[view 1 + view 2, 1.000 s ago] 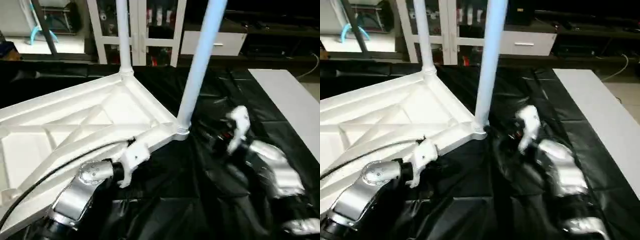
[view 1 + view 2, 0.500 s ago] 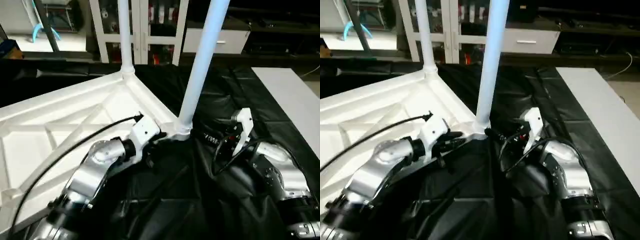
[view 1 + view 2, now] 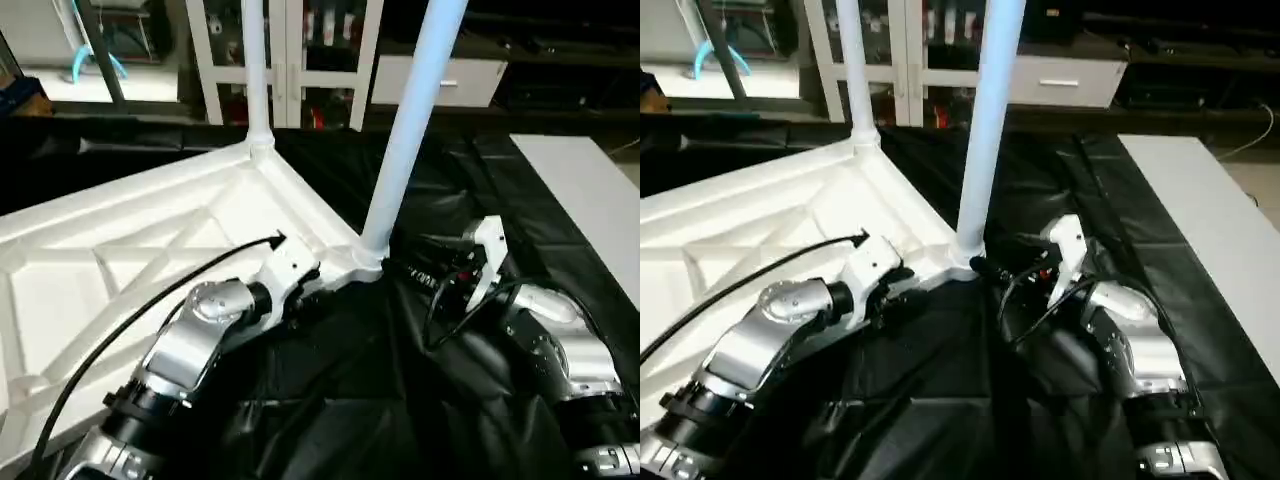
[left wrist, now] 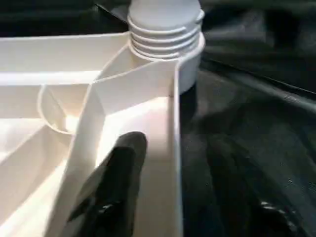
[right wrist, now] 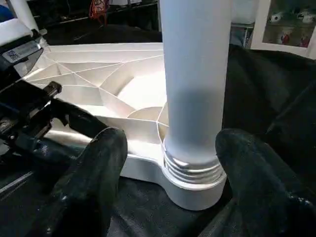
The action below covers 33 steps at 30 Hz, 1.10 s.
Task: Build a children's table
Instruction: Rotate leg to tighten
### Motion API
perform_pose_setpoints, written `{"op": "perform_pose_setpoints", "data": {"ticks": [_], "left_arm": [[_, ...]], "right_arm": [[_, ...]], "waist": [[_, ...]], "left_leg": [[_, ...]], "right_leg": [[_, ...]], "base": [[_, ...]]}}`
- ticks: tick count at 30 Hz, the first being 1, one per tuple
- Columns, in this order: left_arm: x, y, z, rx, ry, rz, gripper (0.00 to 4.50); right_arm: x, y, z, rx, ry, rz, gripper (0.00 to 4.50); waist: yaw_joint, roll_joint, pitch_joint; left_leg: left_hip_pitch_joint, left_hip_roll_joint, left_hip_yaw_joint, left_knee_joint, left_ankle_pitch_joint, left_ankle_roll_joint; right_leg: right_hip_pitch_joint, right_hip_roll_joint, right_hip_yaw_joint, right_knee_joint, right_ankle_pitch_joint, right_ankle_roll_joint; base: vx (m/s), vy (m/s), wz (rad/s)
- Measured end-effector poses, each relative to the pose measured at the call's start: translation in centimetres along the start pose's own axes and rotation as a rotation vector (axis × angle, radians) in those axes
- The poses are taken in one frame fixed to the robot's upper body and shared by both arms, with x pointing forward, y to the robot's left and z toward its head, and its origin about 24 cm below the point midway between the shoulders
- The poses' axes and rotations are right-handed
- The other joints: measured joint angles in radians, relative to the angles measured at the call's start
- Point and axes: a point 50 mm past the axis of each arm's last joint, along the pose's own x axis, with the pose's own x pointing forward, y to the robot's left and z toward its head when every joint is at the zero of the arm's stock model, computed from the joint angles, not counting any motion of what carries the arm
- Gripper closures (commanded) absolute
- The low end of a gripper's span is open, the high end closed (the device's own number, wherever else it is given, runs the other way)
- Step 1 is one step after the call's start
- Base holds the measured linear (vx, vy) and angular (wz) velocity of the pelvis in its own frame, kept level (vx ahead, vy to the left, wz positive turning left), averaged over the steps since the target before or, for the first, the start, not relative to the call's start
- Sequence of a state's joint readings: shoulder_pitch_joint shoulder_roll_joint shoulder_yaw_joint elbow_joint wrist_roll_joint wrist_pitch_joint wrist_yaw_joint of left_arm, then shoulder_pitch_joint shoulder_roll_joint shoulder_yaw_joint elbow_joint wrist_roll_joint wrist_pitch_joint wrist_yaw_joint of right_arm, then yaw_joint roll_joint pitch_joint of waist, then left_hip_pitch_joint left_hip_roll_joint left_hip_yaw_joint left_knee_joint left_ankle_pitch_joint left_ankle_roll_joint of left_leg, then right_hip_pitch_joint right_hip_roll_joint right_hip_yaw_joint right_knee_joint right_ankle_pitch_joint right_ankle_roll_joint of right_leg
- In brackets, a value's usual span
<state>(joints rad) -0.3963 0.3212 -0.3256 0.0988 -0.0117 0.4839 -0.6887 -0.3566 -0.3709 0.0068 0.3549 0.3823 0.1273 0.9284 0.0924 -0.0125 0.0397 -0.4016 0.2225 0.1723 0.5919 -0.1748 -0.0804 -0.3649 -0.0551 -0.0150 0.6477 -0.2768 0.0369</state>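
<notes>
Both claws open: right claw (image 5: 168,163) straddles the near leg (image 3: 405,140) (seated in its socket), left claw (image 4: 177,197) astride the tabletop (image 3: 120,250) rim; gripping comes next.

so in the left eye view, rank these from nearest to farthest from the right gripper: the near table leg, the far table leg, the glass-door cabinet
1. Near leg: right at the right gripper, standing in the tabletop's closest corner socket.
2. Far leg: farther back and to the left, in the next corner socket.
3. Glass-door cabinet: at the back of the room, beyond the table.
</notes>
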Motion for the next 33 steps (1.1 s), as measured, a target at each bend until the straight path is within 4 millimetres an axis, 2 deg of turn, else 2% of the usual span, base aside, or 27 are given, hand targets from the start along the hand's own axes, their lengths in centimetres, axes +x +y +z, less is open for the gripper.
{"op": "perform_pose_setpoints", "data": {"ticks": [2,5,7,10,13,14,17,20,21,24,25,27,33], "left_arm": [[0.0,-0.1,0.0,0.013,0.019,-0.011,1.81],[0.0,-0.1,0.0,0.008,0.028,-0.017,2.27],[-0.1,-0.1,-0.1,0.005,0.040,-0.029,2.20],[-0.5,-0.1,-0.2,0.002,0.078,-0.046,2.63],[-0.9,0.0,-0.4,-0.011,0.109,-0.051,2.65],[-1.0,0.0,-0.4,-0.013,0.119,-0.054,2.99],[-1.3,0.0,-0.8,-0.016,0.134,-0.052,3.04],[-1.9,0.0,-1.1,-0.010,0.144,-0.066,3.49],[-2.2,-0.2,-1.4,-0.007,0.143,-0.076,3.49],[-2.9,-0.6,-1.8,-0.003,0.142,-0.099,3.59],[-2.9,-0.7,-1.8,-0.002,0.141,-0.104,3.91],[-2.9,-0.8,-1.8,0.000,0.130,-0.106,3.91],[-2.9,-1.1,-2.0,-0.001,0.098,-0.110,4.45]], "right_arm": [[0.0,0.0,0.0,-0.001,0.001,-0.001,1.29],[0.0,-0.1,0.1,-0.003,0.002,-0.001,1.29],[0.0,-0.1,0.2,-0.007,0.000,0.000,1.29],[0.3,-0.2,0.8,-0.023,-0.010,0.006,1.29],[0.3,-0.4,1.4,-0.041,-0.014,0.015,1.29],[0.3,-0.5,1.5,-0.046,-0.014,0.015,1.29],[0.4,-0.5,1.7,-0.051,-0.018,0.018,1.29],[0.5,-0.5,1.7,-0.054,-0.020,0.020,1.29],[0.5,-0.5,1.7,-0.057,-0.017,0.025,1.29],[0.9,-0.1,1.5,-0.079,0.001,0.070,1.29],[1.2,0.2,1.3,-0.083,0.008,0.086,1.29],[1.8,0.5,0.9,-0.081,0.011,0.100,1.29],[2.2,0.3,1.1,-0.099,0.019,0.108,1.29]], "waist": [[0.000,0.001,-0.001],[-0.001,0.002,-0.001],[-0.001,0.003,-0.002],[-0.004,0.005,-0.003],[-0.005,0.007,-0.004],[-0.005,0.007,-0.005],[-0.005,0.011,-0.009],[-0.005,0.013,-0.010],[-0.005,0.014,-0.010],[-0.003,0.014,-0.011],[-0.003,0.014,-0.011],[-0.002,0.014,-0.012],[0.004,0.010,-0.013]], "left_leg": [[0.000,0.000,0.000,0.000,0.000,0.000],[0.000,0.000,0.000,0.000,0.000,0.000],[0.000,0.000,0.000,0.000,0.000,0.000],[0.000,0.000,0.000,0.000,0.000,0.000],[0.001,0.000,0.000,0.000,0.000,0.000],[0.001,0.000,0.000,0.001,0.000,0.000],[0.001,0.000,0.000,0.003,0.000,0.000],[0.001,0.000,0.000,0.004,0.000,0.000],[0.001,0.000,0.000,0.004,0.000,0.000],[0.001,0.000,0.000,0.004,0.000,0.000],[0.001,0.000,0.000,0.005,0.000,0.000],[0.001,0.000,0.001,0.007,0.000,0.001],[0.001,-0.001,0.001,0.010,0.002,0.004]], "right_leg": [[0.000,0.000,0.000,0.000,0.000,0.000],[0.000,0.000,0.000,0.000,0.000,0.000],[0.000,0.000,0.000,0.001,0.000,0.000],[0.000,0.000,0.000,0.001,0.000,0.000],[0.000,0.001,0.000,0.001,0.000,0.000],[0.000,0.001,0.000,0.001,0.000,0.000],[0.000,0.001,0.000,0.003,0.000,0.000],[0.000,0.001,0.001,0.004,-0.001,-0.003],[0.000,0.001,0.000,0.005,-0.002,-0.003],[0.000,0.001,0.000,0.006,-0.003,-0.004],[0.000,0.001,0.000,0.006,-0.003,-0.005],[0.000,0.000,0.000,0.008,-0.005,-0.008],[0.001,-0.003,0.000,0.011,-0.004,-0.007]], "base": [[0.000,0.000,0.00],[0.000,0.000,0.00],[0.000,0.000,0.00],[0.000,0.000,0.00],[0.000,0.000,0.00],[0.000,0.000,0.00],[0.000,0.000,0.00],[0.000,0.000,0.00],[0.000,0.000,0.00],[0.000,0.000,0.00],[0.000,0.000,0.00],[0.000,0.000,0.00],[0.000,0.000,0.00]]}}
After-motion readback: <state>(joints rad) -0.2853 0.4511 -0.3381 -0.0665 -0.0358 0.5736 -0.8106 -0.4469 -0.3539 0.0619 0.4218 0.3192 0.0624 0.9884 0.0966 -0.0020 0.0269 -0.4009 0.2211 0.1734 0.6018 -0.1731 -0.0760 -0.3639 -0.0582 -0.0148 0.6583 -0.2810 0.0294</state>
